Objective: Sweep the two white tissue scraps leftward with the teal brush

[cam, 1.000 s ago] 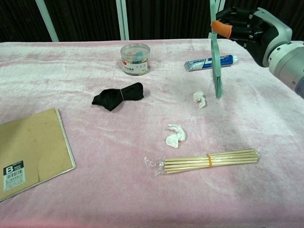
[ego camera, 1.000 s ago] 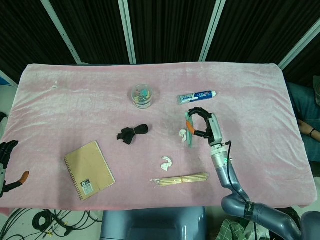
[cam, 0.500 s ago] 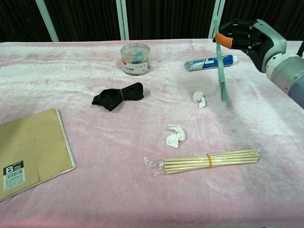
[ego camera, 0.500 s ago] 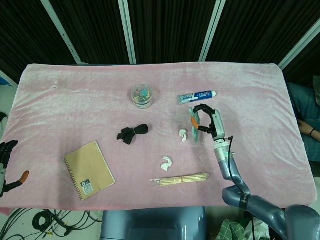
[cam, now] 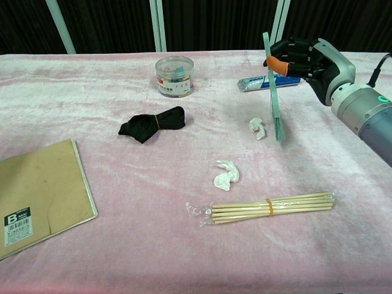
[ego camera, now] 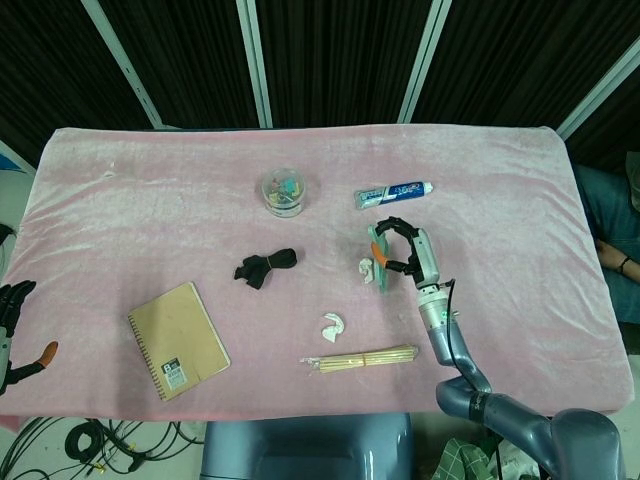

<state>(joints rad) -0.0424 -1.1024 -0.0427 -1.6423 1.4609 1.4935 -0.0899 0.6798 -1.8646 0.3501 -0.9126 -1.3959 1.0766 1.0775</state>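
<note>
My right hand [ego camera: 405,252] [cam: 306,58] grips the handle of the teal brush [cam: 274,92] [ego camera: 378,262], which hangs bristles down onto the pink cloth. The bristle tip sits just right of the upper white tissue scrap [cam: 257,128] [ego camera: 366,268]. The second tissue scrap [cam: 226,174] [ego camera: 331,327] lies lower and further left, above the bundle of sticks. My left hand [ego camera: 18,325] hovers at the far left edge of the table, holding nothing, its fingers partly out of the head view.
A black hair tie [cam: 152,124], a clear jar of clips [cam: 174,76] and a toothpaste tube [cam: 264,80] lie toward the back. A brown notebook [cam: 40,193] sits at the front left. A banded stick bundle [cam: 269,206] lies at the front.
The right hand swung the brush right and away from the upper scrap, then brought it back left and lower, so the bristles stand close beside the scrap again. Neither scrap has moved.
</note>
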